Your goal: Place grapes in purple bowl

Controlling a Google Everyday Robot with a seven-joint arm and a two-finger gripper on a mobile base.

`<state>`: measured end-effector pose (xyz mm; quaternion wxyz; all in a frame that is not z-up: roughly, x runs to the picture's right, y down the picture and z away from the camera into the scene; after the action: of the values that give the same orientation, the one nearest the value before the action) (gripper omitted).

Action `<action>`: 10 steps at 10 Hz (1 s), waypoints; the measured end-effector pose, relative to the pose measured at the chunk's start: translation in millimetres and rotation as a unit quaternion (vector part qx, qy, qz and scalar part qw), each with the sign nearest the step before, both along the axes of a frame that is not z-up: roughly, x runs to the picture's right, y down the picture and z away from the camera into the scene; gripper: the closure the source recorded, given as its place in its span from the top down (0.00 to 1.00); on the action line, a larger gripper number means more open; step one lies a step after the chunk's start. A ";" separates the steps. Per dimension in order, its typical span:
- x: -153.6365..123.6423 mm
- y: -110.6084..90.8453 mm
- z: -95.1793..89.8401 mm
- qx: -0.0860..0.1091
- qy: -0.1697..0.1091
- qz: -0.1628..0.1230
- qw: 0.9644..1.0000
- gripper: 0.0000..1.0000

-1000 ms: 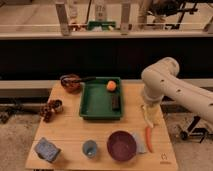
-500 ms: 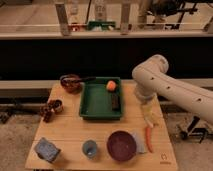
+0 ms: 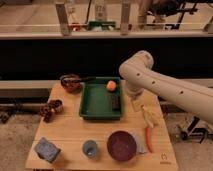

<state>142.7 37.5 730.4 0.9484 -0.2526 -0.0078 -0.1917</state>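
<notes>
The grapes (image 3: pixel 47 109) are seen at the table's (image 3: pixel 70 131) 9 o'clock edge, touching or just beside a small dark cup (image 3: pixel 57 105) at their 2 o'clock, and nothing is holding them. The gripper (image 3: pixel 135 103) is found low at the right rim of the green tray (image 3: pixel 101 101), under the bent white arm (image 3: pixel 165 85); whether it is released or clenched cannot be told. From the gripper the grapes lie at roughly 9 o'clock, well apart, with the whole tray between them, so a reach across or around the tray is judged to be needed by the robot's single arm. The cluster appears compact, and no clear long axis can be made out. The purple bowl (image 3: pixel 121 145) sits near the front edge, at about 4 o'clock from the grapes and about 6 o'clock from the gripper, between a blue-grey cup (image 3: pixel 90 148) and a carrot (image 3: pixel 148 138). The cup beside the grapes is judged to be the thing most likely knocked during a grasp.
</notes>
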 end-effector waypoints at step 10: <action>4.7 -22.2 17.0 0.014 -0.010 0.009 1.000 0.57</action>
<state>147.4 15.3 747.4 0.9534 -0.2369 -0.0166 -0.1860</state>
